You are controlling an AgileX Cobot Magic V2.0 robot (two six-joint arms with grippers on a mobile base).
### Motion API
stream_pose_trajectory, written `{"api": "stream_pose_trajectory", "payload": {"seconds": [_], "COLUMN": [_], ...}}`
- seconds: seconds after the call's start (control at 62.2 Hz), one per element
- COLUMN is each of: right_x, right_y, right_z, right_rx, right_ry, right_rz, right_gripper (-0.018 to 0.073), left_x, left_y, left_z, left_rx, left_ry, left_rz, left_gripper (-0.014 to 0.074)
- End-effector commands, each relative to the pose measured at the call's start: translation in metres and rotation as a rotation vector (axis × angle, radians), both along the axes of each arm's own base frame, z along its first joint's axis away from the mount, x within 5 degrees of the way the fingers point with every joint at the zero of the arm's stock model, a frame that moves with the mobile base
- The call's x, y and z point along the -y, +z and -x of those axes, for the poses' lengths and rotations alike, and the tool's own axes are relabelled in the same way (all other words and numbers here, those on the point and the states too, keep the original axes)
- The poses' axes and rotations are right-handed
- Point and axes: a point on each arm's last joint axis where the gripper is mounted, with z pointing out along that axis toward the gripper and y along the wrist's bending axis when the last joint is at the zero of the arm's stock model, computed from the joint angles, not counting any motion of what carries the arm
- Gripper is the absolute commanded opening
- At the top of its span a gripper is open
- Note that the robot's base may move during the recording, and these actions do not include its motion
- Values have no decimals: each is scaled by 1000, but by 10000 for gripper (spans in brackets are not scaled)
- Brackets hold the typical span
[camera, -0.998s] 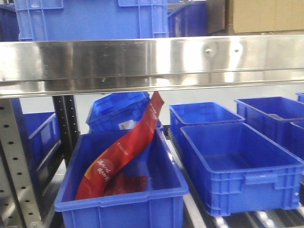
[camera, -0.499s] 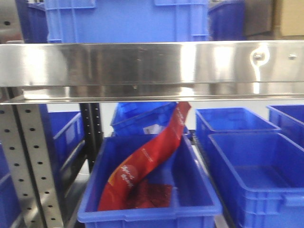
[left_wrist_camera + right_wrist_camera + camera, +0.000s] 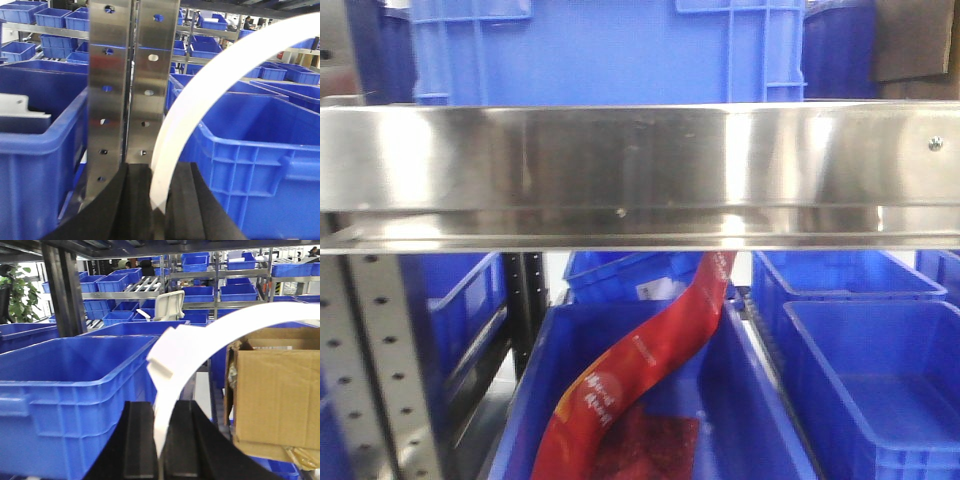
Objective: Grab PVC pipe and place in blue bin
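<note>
— PVC pipe: can we place it anywhere?

— Not with certainty. Working down from the big things, the steel shelf rail [image 3: 640,165] crosses the whole front view. Below it, the near blue bin [image 3: 532,390] holds only a red bag [image 3: 640,365], leaning from near left up to far right. The right-hand bin [image 3: 860,340] shows a bare floor. We see nothing round and rigid in either.

— And at the wrists?

— Our left gripper [image 3: 159,170] has its jaws drawn nearly together. A white band [image 3: 192,95] rises out of the slit and curves up to the right, beside an upright post [image 3: 132,75]. Our right gripper [image 3: 161,412] looks the same, and its white strap [image 3: 240,322] carries a small buckle. Both strips look flat, so we judge them straps rather than pipe. Whether the jaws pinch them, we cannot tell.

— So which arm is nearer?

— We can't say. With no pipe in view, we can read neither its direction nor its long axis. We judge that the coming move turns on finding it first.
</note>
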Motion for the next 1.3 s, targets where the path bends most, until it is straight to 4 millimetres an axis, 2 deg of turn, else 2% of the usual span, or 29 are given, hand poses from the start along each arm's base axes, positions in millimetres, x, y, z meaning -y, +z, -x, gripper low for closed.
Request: {"api": "stream_pose_trajectory", "payload": {"seconds": [0.0, 1.287], "right_x": [0, 0], "right_y": [2, 2], "right_z": [1, 1], "right_rx": [27, 27], "right_ry": [-1, -1], "right_rz": [4, 4], "right_gripper": [-161, -161], "left_x": [0, 0], "left_y": [2, 3], "left_z": [1, 1], "left_rx": [25, 30], "left_ry": [1, 1], "left_rz": [9, 10], "left_gripper": [-111, -111]}}
